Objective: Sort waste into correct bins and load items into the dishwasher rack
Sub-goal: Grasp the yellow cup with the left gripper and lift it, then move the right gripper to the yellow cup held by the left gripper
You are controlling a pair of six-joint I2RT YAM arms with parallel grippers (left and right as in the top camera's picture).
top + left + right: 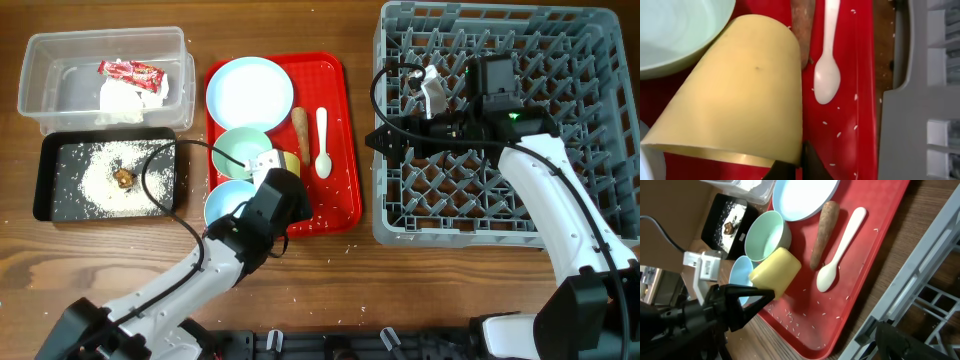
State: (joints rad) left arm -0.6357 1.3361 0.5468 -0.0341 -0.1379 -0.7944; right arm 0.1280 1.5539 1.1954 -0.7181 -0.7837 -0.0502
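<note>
The clear plastic rectangular tub [40, 105] at ten o'clock holds a red snack wrapper [130, 71] and a crumpled white napkin [122, 100]. Just below it, the shallow black rectangular tray [45, 190] holds loose white rice grains [95, 180] and a small brown lump [123, 177].

On the flat red tray [335, 200] the left gripper [799, 167] meets the small yellow cup [740, 85]. Its jaws stand narrow, apparently pinching the cup's wall at the rim. The cup looks light, rigid and smooth, so a thin rim pinch may let it swivel. A firmer hold would probably sit deeper on the wall.

The cup lies tipped on its side, a plain matte tapered shape with its mouth toward the gripper. It touches a pale green bowl [240, 150] at its eleven o'clock. A brown sausage-like stick [300, 125] and a white plastic spoon [322, 145] lie at its one o'clock.

The large square grey plastic grid crate [590, 60] sits at three o'clock. The right gripper [383, 138] hangs over the crate's left edge. Its jaws stand at least partly open, but I cannot tell how wide.
</note>
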